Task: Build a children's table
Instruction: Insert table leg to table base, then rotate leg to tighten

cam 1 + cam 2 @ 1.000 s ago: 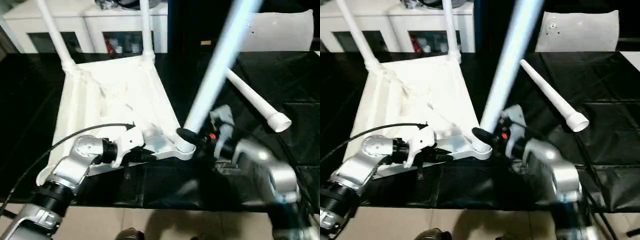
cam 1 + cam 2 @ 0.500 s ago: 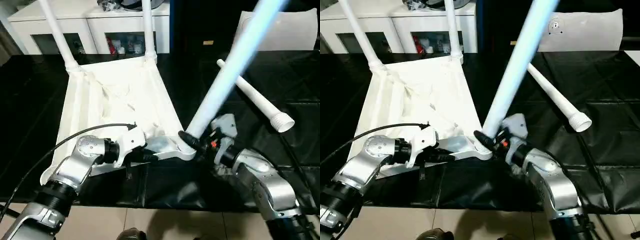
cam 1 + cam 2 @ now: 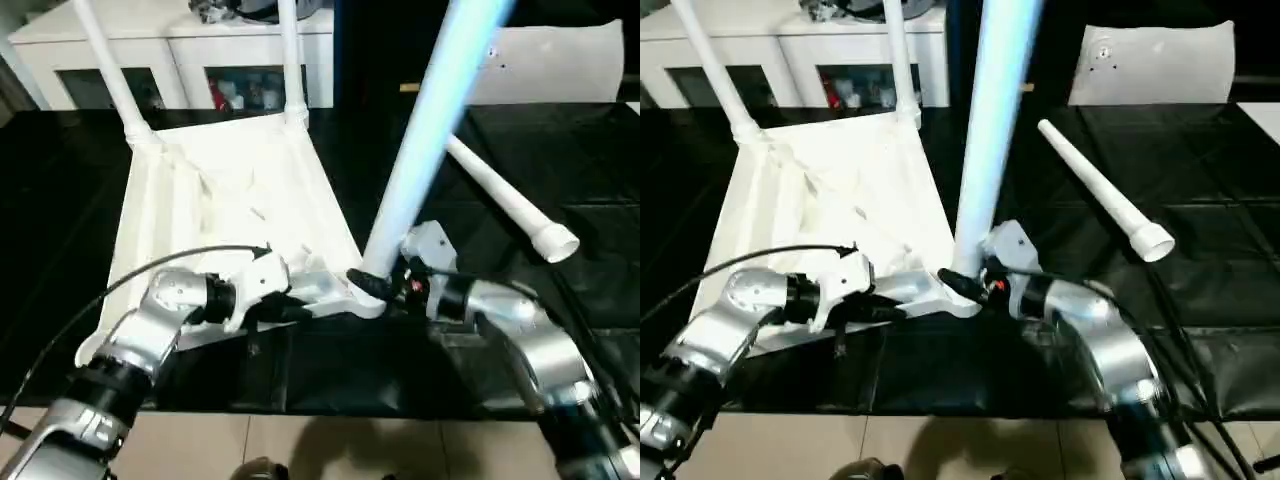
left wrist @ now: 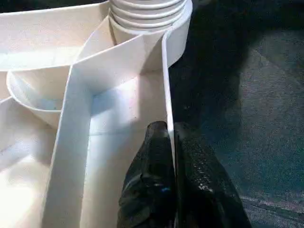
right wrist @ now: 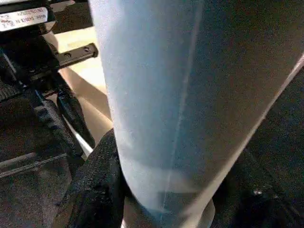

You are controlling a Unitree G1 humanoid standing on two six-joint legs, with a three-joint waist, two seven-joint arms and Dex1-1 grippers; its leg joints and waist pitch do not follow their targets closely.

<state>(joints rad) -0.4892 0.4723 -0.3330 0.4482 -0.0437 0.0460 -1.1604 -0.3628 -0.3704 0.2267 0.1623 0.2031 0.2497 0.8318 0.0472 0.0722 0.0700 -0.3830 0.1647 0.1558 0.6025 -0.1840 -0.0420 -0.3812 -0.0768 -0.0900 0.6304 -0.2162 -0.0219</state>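
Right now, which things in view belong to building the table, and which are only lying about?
Job: tabletop; two fitted legs; leg held by right gripper; loose leg; left gripper on the rim.
Lying about: white cabinet; flat white board.

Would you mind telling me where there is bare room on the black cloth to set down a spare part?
Free: the black cloth right of the loose leg, and the strip left of the tabletop. Crowded: the near corner, where the left gripper pinches the rim and the right gripper holds the leg.

Head stereo overhead; close wrist views.
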